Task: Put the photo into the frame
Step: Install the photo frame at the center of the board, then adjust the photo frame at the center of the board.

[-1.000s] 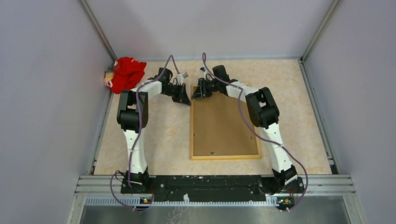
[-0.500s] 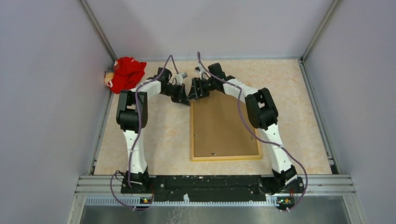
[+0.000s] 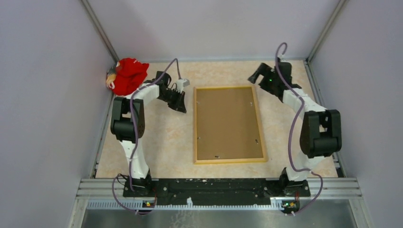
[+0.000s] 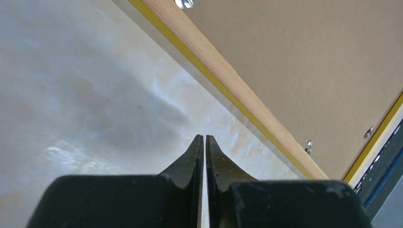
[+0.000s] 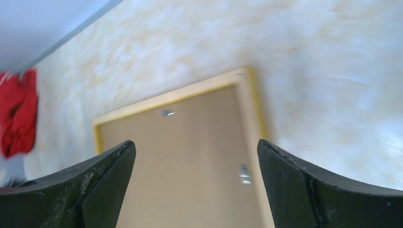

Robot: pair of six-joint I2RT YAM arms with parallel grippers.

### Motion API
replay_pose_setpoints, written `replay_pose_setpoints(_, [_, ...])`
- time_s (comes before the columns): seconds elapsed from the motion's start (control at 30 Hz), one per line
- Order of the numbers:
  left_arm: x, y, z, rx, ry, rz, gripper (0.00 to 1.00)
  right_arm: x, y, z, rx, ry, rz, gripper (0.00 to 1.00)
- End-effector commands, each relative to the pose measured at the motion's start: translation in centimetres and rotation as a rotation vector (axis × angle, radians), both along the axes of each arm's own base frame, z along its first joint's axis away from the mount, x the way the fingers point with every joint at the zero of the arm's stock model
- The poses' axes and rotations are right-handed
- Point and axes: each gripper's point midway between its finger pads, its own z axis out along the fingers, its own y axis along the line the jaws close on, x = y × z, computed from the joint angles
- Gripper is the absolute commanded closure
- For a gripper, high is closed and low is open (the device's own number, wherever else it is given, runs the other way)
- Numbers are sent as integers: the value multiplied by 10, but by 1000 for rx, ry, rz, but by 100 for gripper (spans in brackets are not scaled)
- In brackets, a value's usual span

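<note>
The frame (image 3: 195,128) lies flat on its front in the middle of the table, wood-coloured back up, a thin yellow edge showing along its rail (image 4: 228,80). A brown backing board (image 3: 228,123) fills it. The photo is out of view. My left gripper (image 3: 183,107) hovers low over the table just left of the frame's far left corner; its fingers (image 4: 205,137) stand shut but for a thin slit, with nothing between them. My right gripper (image 3: 252,76) is raised beyond the frame's far right corner, open wide and empty (image 5: 196,145), looking down on the frame (image 5: 252,109).
A red cloth (image 3: 127,75) is bunched in the far left corner against the wall, also in the right wrist view (image 5: 18,111). Small metal clips (image 3: 250,103) sit along the board's edges. Grey walls enclose the table on three sides.
My right arm swung from the frame's far left corner over to the far right and opened wide. The left gripper drew slightly left, away from the frame. The frame stayed put.
</note>
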Motion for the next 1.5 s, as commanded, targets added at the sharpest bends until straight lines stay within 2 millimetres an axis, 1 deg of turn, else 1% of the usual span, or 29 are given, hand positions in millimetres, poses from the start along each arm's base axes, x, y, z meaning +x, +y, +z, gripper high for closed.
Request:
replay_pose_setpoints(0.0, [-31, -2, 1, 88, -58, -114, 90, -10, -71, -36, -20, 66, -274, 1])
replay_pose_setpoints(0.1, [-45, -5, -9, 168, -82, -162, 91, -10, -78, -60, 8, 125, -277, 1])
replay_pose_setpoints(0.17, [-53, -5, -14, 199, -91, -182, 92, -3, -72, -73, 41, 164, -246, 1])
replay_pose_setpoints(0.2, [-57, -5, -16, 211, -95, -194, 92, -2, -65, -81, 65, 186, -219, 1])
replay_pose_setpoints(0.27, [-65, -8, -18, 223, -105, -221, 92, 8, -50, -86, 111, 189, -179, 1])
replay_pose_setpoints(0.3, [-69, -9, -19, 237, -110, -234, 91, 10, -40, -94, 130, 208, -154, 1])
replay_pose_setpoints(0.4, [-83, -17, -25, 270, -132, -304, 91, 23, -6, -104, 154, 240, -88, 2])
replay_pose_setpoints(0.47, [-86, -24, -26, 273, -143, -330, 91, 29, 27, -108, 145, 264, -39, 3])
replay_pose_setpoints(0.53, [-86, -32, -25, 255, -129, -336, 91, 37, 73, -108, 142, 269, 42, 4])
replay_pose_setpoints(0.57, [-87, -35, -25, 242, -113, -337, 91, 36, 105, -108, 143, 273, 103, 5])
replay_pose_setpoints(0.6, [-88, -39, -25, 230, -101, -338, 91, 46, 133, -95, 157, 245, 159, 5])
replay_pose_setpoints(0.67, [-93, -46, -24, 199, -82, -346, 91, 44, 191, -89, 178, 239, 288, 5])
replay_pose_setpoints(0.73, [-103, -53, -19, 153, -53, -369, 88, 39, 238, -86, 172, 241, 405, 5])
replay_pose_setpoints(0.77, [-109, -55, -17, 138, -37, -384, 85, 37, 254, -81, 161, 234, 451, 4])
replay_pose_setpoints(0.83, [-121, -56, -12, 126, -19, -415, 76, 36, 272, -74, 140, 216, 504, 2])
replay_pose_setpoints(0.87, [-126, -55, -9, 118, -12, -436, 69, 38, 273, -69, 138, 205, 514, 1])
replay_pose_setpoints(0.93, [-139, -54, -1, 97, 3, -477, 55, 44, 265, -53, 128, 163, 503, 1])
replay_pose_setpoints(0.97, [-143, -53, 4, 89, 5, -494, 50, 47, 259, -31, 123, 117, 496, 1])
replay_pose_setpoints(1.0, [-148, -52, 8, 83, 10, -512, 47, 50, 251, -28, 112, 101, 479, 1])
replay_pose_setpoints(1.03, [-150, -50, 12, 81, 8, -525, 45, 52, 242, -4, 98, 54, 464, 1])
replay_pose_setpoints(1.1, [-149, -48, 24, 81, -2, -531, 44, 54, 219, 18, 47, 10, 413, 1])
replay_pose_setpoints(1.17, [-139, -46, 43, 63, -28, -523, 44, 54, 184, 36, -23, -10, 304, 1])
replay_pose_setpoints(1.2, [-133, -43, 53, 57, -46, -509, 44, 52, 162, 38, -41, 6, 234, 1])
replay_pose_setpoints(1.23, [-124, -39, 63, 53, -68, -488, 44, 49, 140, 47, -31, 10, 168, 1])
replay_pose_setpoints(1.27, [-114, -34, 72, 50, -92, -458, 43, 42, 119, 48, 1, 24, 114, 1])
replay_pose_setpoints(1.33, [-82, -16, 85, 62, -149, -353, 42, 21, 80, 57, 60, 4, 19, 1])
replay_pose_setpoints(1.37, [-59, -4, 89, 76, -180, -278, 42, 1, 59, 38, 55, 38, -25, 1])
replay_pose_setpoints(1.4, [-39, 11, 90, 94, -197, -207, 42, -13, 42, 38, 49, 39, -61, 1])
replay_pose_setpoints(1.47, [-1, 39, 93, 103, -212, -79, 44, -42, 19, 30, 14, 56, -97, 1])
